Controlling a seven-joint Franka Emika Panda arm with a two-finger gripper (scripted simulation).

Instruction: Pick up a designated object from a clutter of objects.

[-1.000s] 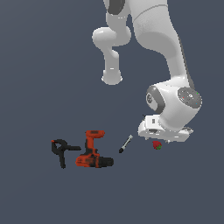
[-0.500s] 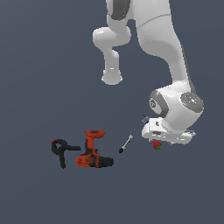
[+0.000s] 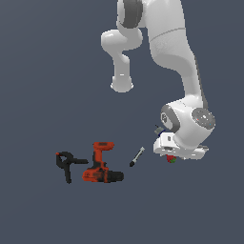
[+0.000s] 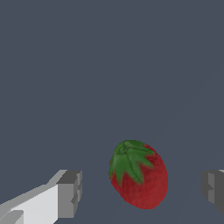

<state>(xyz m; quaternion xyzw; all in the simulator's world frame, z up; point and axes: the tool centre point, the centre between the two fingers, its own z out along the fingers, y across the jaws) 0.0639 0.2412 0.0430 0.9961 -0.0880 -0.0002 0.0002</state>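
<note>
Pincer (image 4: 142,192) is spread wide, both grey finger pads (image 4: 70,193) standing apart from the small red strawberry w/ green leafy cap (image 4: 139,175), which sits in the gap between them, nearer neither by much. No contact visible yet, so nothing is gripped. Fruit lies on its side on the flat dark grey floor (image 4: 87,65), cap tilted off to one side. That probably explains the straddle: pads look set to close across the plump red body rather than on the leaves.

In the exterior view the white arm's hand (image 3: 181,143) is low over the floor and hides most of the strawberry (image 3: 170,159); only a red-green speck shows under its edge. A grey-blue object sits right beside the hand, partly hidden behind it. Rest of the clutter sits well apart, toward the exterior view's left: thin black-and-silver screwdriver-like tool (image 3: 137,157) nearest, then orange-and-black power drill (image 3: 100,164), then black clamp w/ orange tips (image 3: 66,164). With that much room, a straight-down approach shouldn't disturb those.

Judgement: approach about done, next step is closing on the fruit, then lift. Risk: rounded shape could squirt out if pads close off-centre.
</note>
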